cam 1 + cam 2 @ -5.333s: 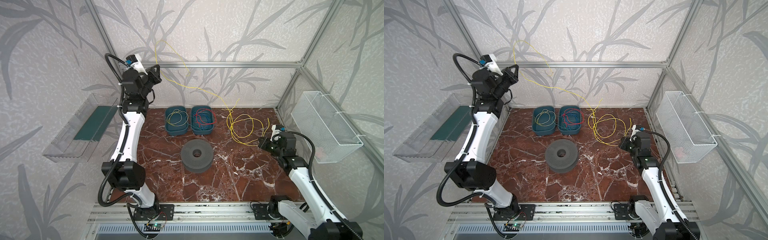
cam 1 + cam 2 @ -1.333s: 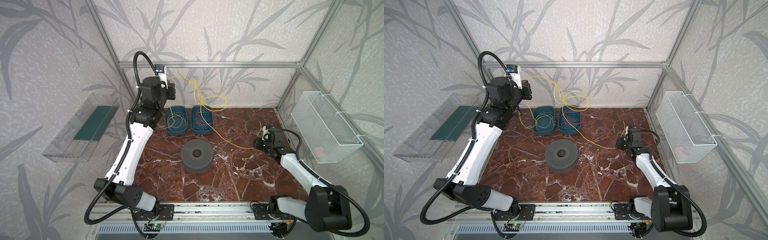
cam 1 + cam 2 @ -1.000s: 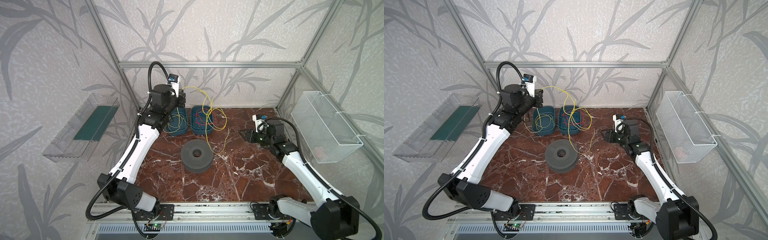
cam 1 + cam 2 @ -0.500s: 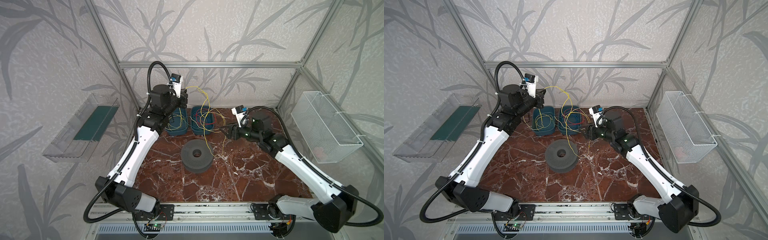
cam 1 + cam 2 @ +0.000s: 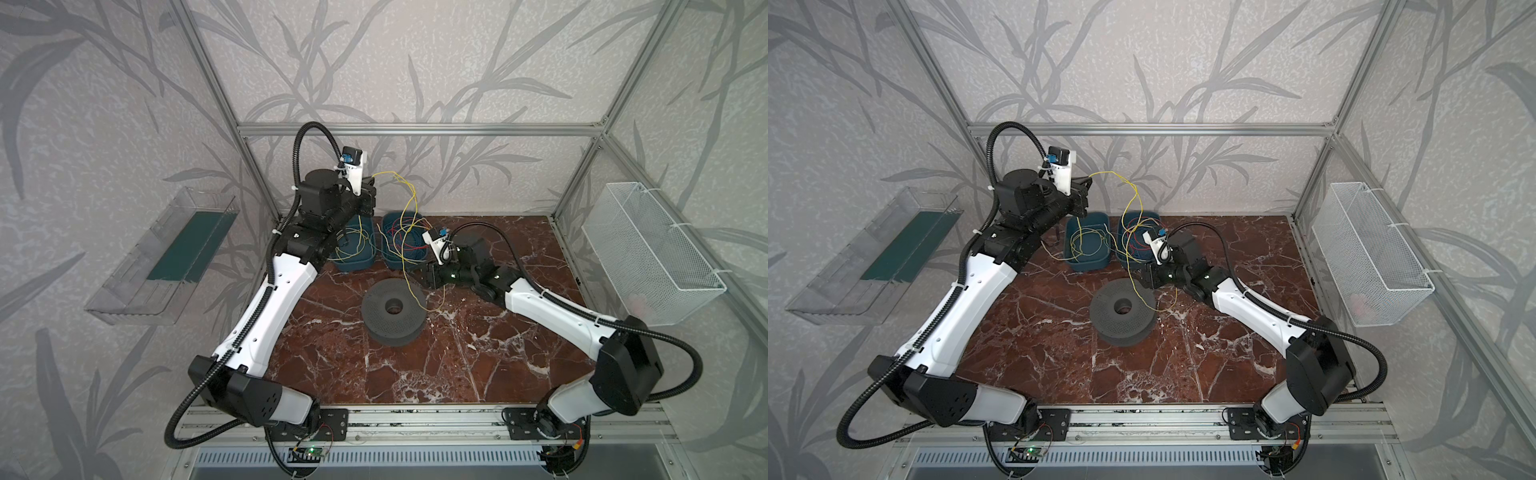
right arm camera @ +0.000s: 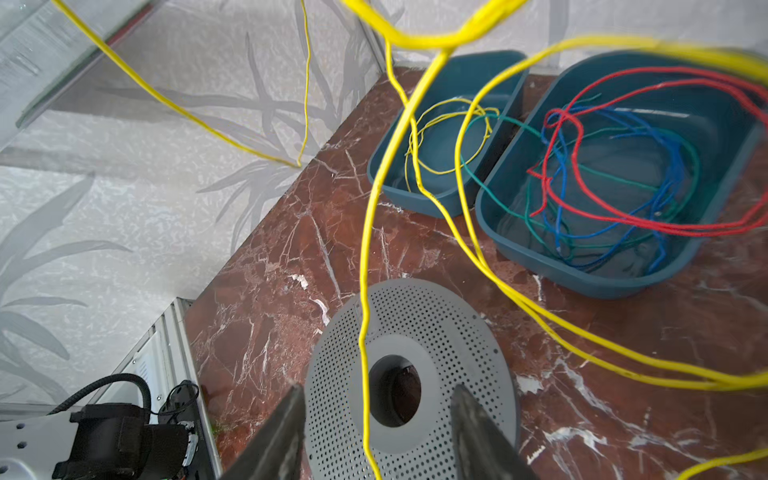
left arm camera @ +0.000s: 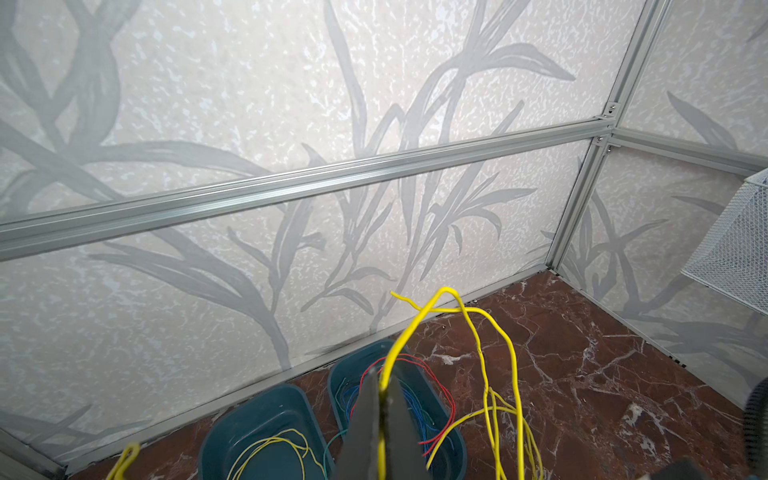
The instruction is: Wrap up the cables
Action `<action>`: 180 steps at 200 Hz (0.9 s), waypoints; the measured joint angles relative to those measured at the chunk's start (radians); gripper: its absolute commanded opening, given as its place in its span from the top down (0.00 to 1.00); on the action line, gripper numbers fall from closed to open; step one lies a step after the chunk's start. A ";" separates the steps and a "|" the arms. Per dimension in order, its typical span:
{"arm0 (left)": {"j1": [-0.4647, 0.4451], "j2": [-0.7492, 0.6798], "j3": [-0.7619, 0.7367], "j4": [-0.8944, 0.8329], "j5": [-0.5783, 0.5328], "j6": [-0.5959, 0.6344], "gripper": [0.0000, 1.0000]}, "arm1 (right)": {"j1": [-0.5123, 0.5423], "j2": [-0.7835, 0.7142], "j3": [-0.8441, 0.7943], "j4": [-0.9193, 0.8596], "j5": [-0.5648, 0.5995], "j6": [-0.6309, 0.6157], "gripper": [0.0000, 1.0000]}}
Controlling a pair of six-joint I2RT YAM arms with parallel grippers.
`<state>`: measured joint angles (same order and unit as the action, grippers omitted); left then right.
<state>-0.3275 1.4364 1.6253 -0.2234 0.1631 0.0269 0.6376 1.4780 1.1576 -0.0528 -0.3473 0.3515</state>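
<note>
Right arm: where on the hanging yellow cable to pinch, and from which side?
Probably pinch the yellow cable on its straight vertical run above the spool, coming in from the side of the right gripper: that run hangs between its open jaws, apart from the loose loops.

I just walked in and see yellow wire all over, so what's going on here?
The robot is working on wrapping the yellow cable. The left gripper, jaws shut on the cable, holds it up above the blue bins. The right gripper hangs over the grey spool with jaws open; a strand drops between them, ungripped. The spool lies flat on the marble table, with no cable visibly wound on it yet.
</note>
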 measured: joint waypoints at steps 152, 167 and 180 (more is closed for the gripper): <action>-0.005 -0.059 -0.089 0.043 0.047 -0.012 1.00 | -0.160 0.204 0.085 0.391 -0.071 0.789 0.44; -0.005 -0.059 -0.092 0.043 0.049 -0.012 1.00 | -0.159 0.228 0.102 0.417 -0.087 0.825 0.56; -0.005 -0.059 -0.093 0.044 0.050 -0.012 1.00 | -0.159 0.245 0.116 0.446 -0.099 0.852 0.69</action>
<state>-0.3328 1.3777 1.5318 -0.1795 0.2127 0.0151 0.4789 1.7226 1.2736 0.3927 -0.4465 1.2034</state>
